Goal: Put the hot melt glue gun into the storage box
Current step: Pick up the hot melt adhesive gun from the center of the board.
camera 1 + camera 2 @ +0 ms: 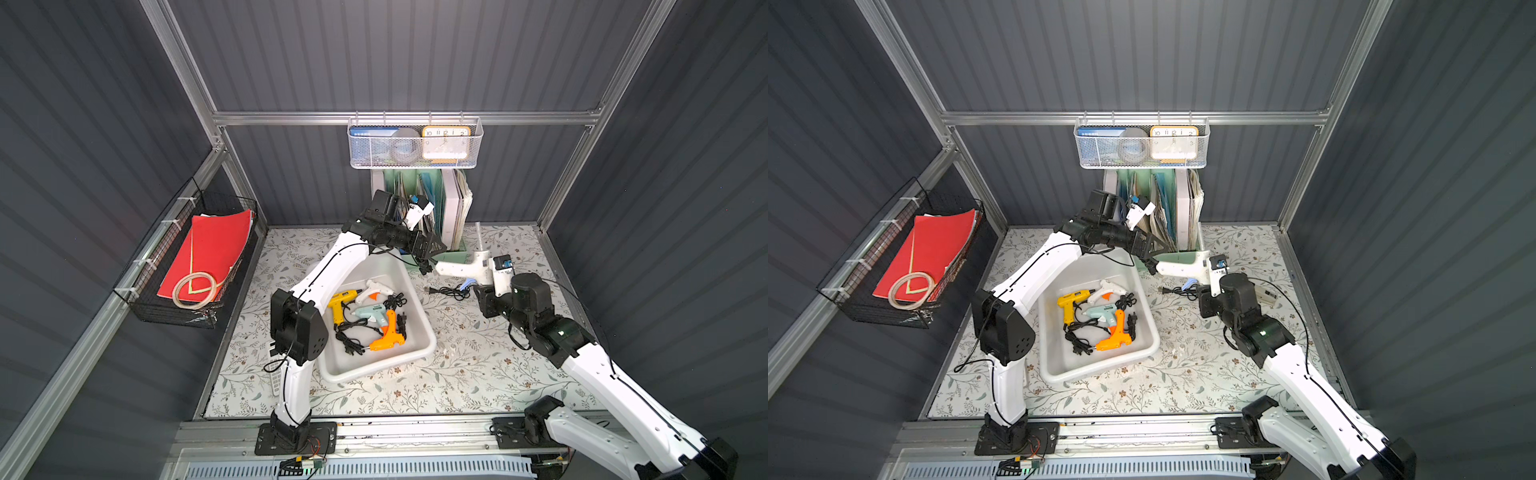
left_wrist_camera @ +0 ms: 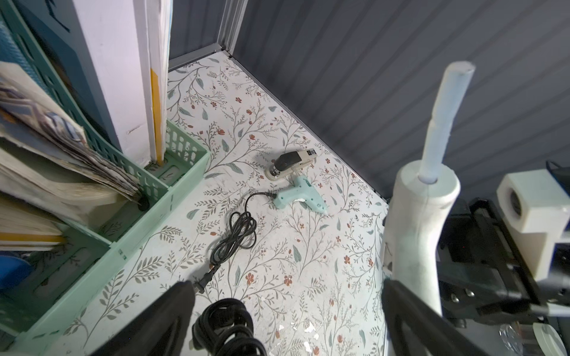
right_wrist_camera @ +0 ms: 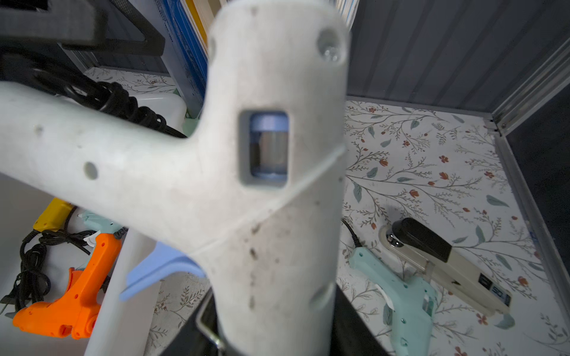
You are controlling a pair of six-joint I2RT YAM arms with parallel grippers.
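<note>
Reading left to right from my console: one black wire basket (image 1: pixel 178 318) hangs on the side wall. Next, one storage box (image 1: pixel 365 365) sits on the table (image 1: pixel 457 365) with four glue guns in it (cords tangled among them): a yellow gun (image 1: pixel 341 305), a small white gun (image 1: pixel 371 291), a mint gun (image 1: pixel 368 312) and an orange gun (image 1: pixel 388 336). My left pincer (image 2: pixel 287 288) stands wide open, holding nothing, at the handle butt of a fifth gun. This big white glue gun (image 1: pixel 457 269) hangs above the table just past the box's far right corner, outside it. My right pincer (image 1: pixel 490 276) is clamped on its barrel. Farthest right, a sixth gun, the pale mint glue gun (image 3: pixel 407 296), and one stapler (image 3: pixel 447 262) lie side by side on the table.
</note>
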